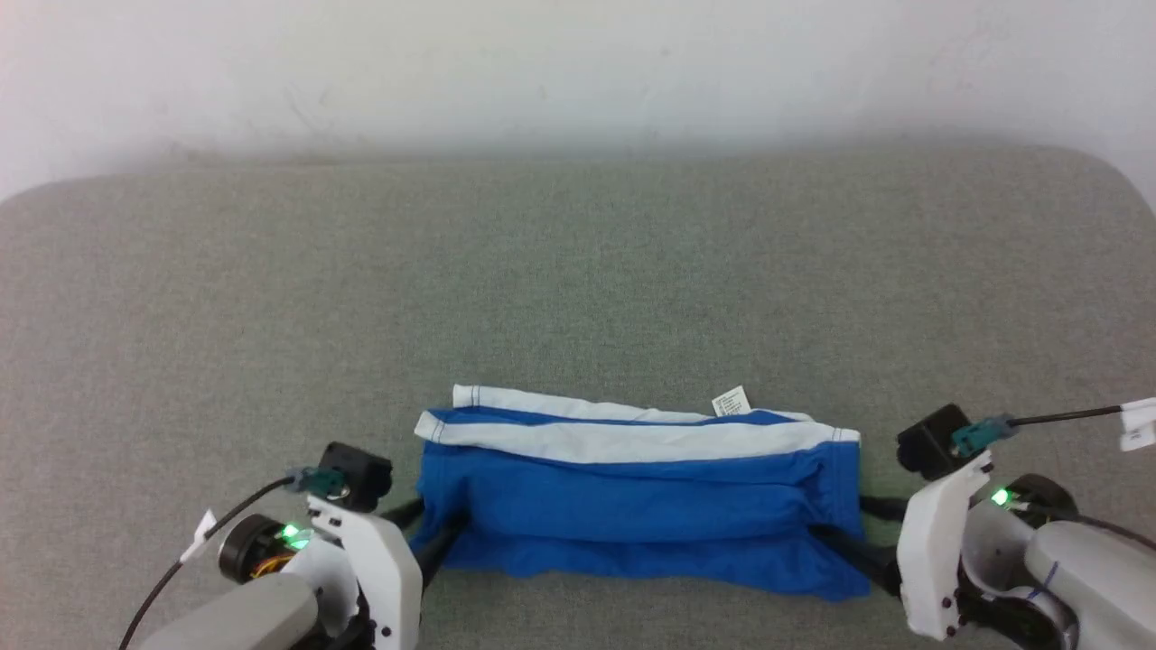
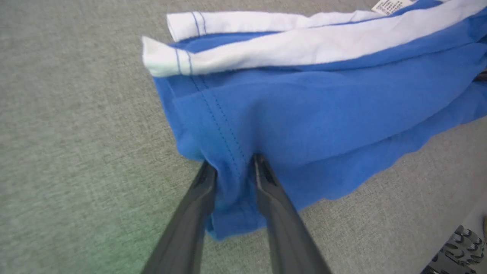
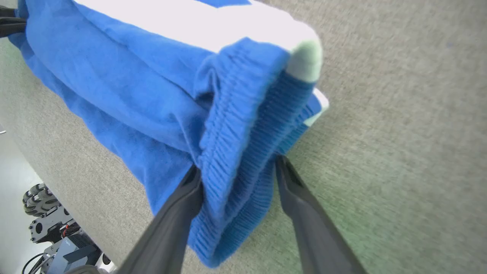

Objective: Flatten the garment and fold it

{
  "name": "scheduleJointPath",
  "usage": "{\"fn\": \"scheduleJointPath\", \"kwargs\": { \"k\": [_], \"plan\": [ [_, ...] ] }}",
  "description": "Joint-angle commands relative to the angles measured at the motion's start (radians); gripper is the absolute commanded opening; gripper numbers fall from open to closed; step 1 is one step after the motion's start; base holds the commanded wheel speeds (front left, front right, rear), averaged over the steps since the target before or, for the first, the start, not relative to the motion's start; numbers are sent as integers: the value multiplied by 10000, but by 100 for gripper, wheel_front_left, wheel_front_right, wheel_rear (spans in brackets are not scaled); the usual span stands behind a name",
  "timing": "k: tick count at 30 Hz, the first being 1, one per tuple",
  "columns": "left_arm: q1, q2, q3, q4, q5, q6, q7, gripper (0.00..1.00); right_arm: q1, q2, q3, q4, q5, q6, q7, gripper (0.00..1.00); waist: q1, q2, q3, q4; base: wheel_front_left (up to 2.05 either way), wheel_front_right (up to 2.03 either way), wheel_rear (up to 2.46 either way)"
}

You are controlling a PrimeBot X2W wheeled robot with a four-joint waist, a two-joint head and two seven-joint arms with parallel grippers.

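garment (image 1: pixel 632 515): folded on the table (image 1: pixel 578 271) (white stripe (image 1: pixel 632 442) farthest)
left tool (image 2: pixel 233 163): half open astride hem (image 2: pixel 224 125)
right tool (image 3: pixel 237 165): wide open astride waistband (image 3: pixel 243 114)

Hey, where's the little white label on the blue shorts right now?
In the head view the label lies at the far edge of the garment, right of its middle, just beyond the white stripe.

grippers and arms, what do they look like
The left gripper and right gripper each have two long, slim dark fingers on a white wrist shell with a green light. A black camera block sits on top, with a teal plug and a black cable carrying a white tag. The forearms are pale grey.
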Motion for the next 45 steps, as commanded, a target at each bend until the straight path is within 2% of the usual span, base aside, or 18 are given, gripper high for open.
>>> {"fn": "scheduleJointPath", "kwargs": {
  "k": [1, 3, 6, 10, 13, 17, 20, 22, 25, 28, 29, 38, 45],
  "plan": [
    [205, 28, 102, 20, 95, 170, -246, 100, -61, -112, -119, -107, -124, -17, -122, 100, 0, 0, -321, -35, 0, 0, 0],
    [304, 154, 240, -200, 316, 517, -819, 100, -124, -362, -296, -439, -324, -17, -270, 100, 0, 0, -521, -39, 0, 0, 0],
    [453, 337, 589, -622, 660, 1276, -1690, 100, -183, -838, -686, -1039, -689, -17, -340, 100, 0, 0, -722, -10, 0, 0, 0],
    [692, 500, 1551, -1469, 1548, 2704, -2170, 100, -195, -1443, -1429, -1817, -1162, -17, -156, 100, 0, 0, -814, 64, 0, 0, 0],
    [1190, 428, 3119, -2475, 3063, 3882, -2190, 100, -153, -1714, -2056, -2212, -1429, -17, 272, 100, 0, 0, -788, 133, 0, 0, 0],
    [2509, 189, 4814, -3590, 5109, 5146, -2193, 100, -55, -1773, -2666, -2606, -1723, -17, 1284, 100, 0, 0, -726, 186, 0, 0, 0],
    [3473, -119, 5971, -4107, 6276, 5686, -2194, 100, 32, -1708, -2907, -2811, -1742, -17, 2264, 100, 0, 0, -635, 247, 0, 0, 0],
    [4073, -491, 6719, -4442, 6808, 5892, -2195, 100, 81, -1617, -2951, -2895, -1674, -17, 2918, 100, 0, 0, -562, 298, 0, 0, 0],
    [4781, -1022, 7533, -4789, 7623, 5829, -2195, 100, 171, -1393, -2972, -2837, -1509, -17, 3690, 100, 0, 0, -415, 415, 0, 0, 0],
    [5277, -1615, 8220, -5016, 8310, 5547, -2195, 100, 287, -1001, -2991, -2515, -1480, -17, 4039, 100, 0, 0, -272, 564, 0, 0, 0],
    [5277, -1615, 8220, -5016, 8310, 5547, -2195, 100, 287, -1001, -2991, -2515, -1480, -17, 4039, 100, 0, 0, -272, 564, 0, 0, 0],
    [6014, -3126, 9472, -4896, 9655, 4256, -2196, 100, 785, 359, -3021, -302, -1980, -17, 4155, 100, 0, 0, 181, 947, 0, 0, 0],
    [6021, -3823, 10060, -4592, 10256, 3439, -2196, 100, 1093, 1138, -2485, 817, -2133, -17, 4107, 100, 0, 0, 361, 980, 0, 0, 0]
  ]
}}
